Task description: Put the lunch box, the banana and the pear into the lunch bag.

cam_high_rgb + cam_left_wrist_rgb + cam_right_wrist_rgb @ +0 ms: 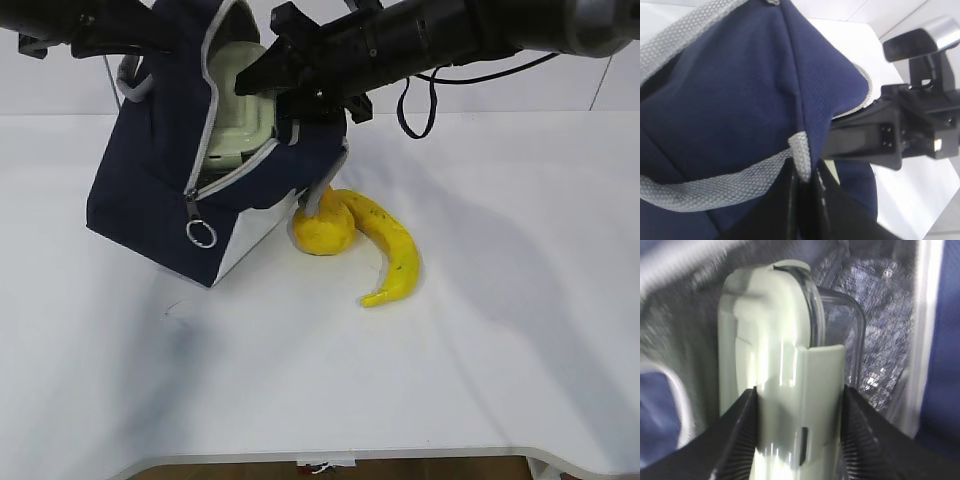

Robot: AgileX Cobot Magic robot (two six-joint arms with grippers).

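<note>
The navy lunch bag (150,190) stands tilted at the left, its flap open. My left gripper (807,182) is shut on the bag's grey-trimmed navy edge (801,155) and holds it up. My right gripper (799,410) is shut on the lunch box (775,355), its jaws on the sage-green lid and clip, and holds it inside the bag's mouth against the silver foil lining (880,315). The lunch box also shows in the exterior view (235,105). The pear (320,228) lies on the table against the bag's right corner. The banana (392,250) curves beside the pear.
The white table (450,380) spreads to the front and right. The bag's zipper ring pull (201,234) hangs at its front corner. The right arm (450,35) reaches in from the upper right with a black cable looping under it.
</note>
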